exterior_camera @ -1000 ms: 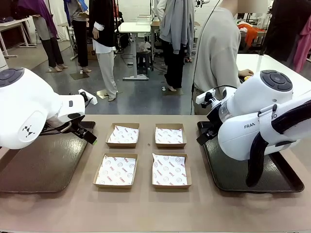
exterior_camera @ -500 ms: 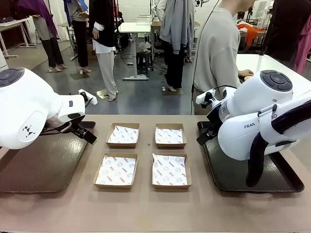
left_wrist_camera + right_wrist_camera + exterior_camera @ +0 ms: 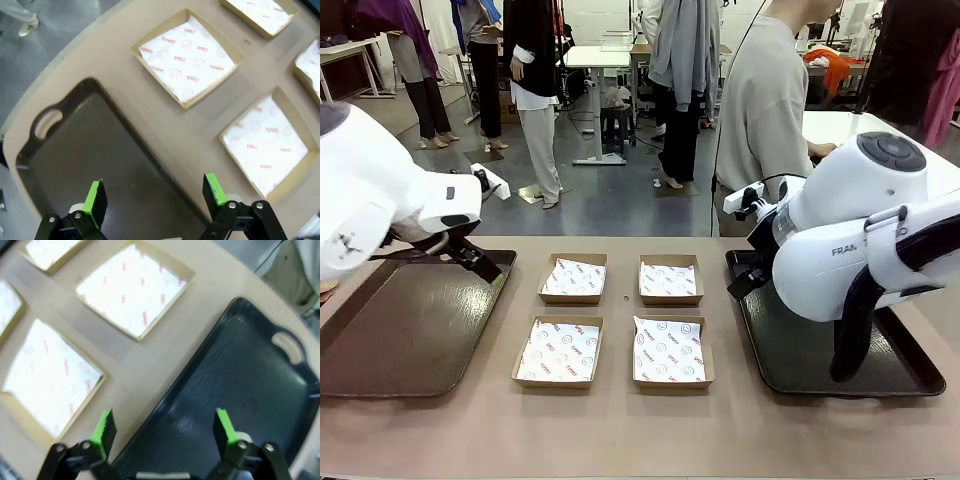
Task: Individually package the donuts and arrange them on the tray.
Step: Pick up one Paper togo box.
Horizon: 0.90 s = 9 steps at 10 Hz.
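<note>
The white paper liner [image 3: 192, 62] in the nearest cardboard box of the left wrist view carries the red words "YUMMY" and "SMILE", repeated among small smiley faces. The liner beside it [image 3: 263, 145] bears the same print. In the front view, the right arm [image 3: 847, 250] shows the dark letters "FRAN", the rest hidden. The red print in the right wrist view is too blurred to read.

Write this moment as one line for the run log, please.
left jaws: open, above left tray | right jaws: open, above right tray | boxes: four, paper-lined, unfilled | person: far side of table
</note>
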Available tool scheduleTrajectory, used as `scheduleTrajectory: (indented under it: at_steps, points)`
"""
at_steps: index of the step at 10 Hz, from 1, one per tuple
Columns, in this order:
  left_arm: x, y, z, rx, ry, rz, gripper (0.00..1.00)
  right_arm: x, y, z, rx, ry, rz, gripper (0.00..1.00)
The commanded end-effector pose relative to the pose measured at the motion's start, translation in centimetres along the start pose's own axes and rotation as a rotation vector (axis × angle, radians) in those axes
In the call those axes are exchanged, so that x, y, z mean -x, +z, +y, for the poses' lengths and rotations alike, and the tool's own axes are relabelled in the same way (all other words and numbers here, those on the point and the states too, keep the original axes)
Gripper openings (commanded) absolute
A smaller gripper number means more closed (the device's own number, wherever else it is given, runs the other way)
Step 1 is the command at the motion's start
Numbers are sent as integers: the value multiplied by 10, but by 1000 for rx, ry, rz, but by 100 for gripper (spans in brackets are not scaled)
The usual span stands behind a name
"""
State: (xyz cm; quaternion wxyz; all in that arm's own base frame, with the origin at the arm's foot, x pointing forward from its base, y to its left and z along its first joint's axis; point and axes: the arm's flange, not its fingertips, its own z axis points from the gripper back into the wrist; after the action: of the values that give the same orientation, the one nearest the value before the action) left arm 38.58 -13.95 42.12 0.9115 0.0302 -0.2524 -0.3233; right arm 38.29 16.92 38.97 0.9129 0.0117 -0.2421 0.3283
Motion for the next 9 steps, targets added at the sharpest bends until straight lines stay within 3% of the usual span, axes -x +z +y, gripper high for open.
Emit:
scheduleTrajectory:
  at_steps: [1, 4, 7, 8, 9]
  points:
    - [100, 46, -27, 79, -6, 100, 100, 65, 57, 35, -88, -40, 82, 100]
    - [150, 63, -46, 143, -52, 255, 100, 119, 99, 64, -11, -116, 214, 100]
    - [169, 60, -43, 146, 3, 241, 100, 135, 104, 69, 48, -119, 280, 100]
    - [53, 88, -10, 151, -18, 307, 100, 34, 129, 52, -16, -125, 255, 100]
    - [53, 88, -10, 151, -18, 307, 100, 34, 129, 52, -16, -125, 255, 100]
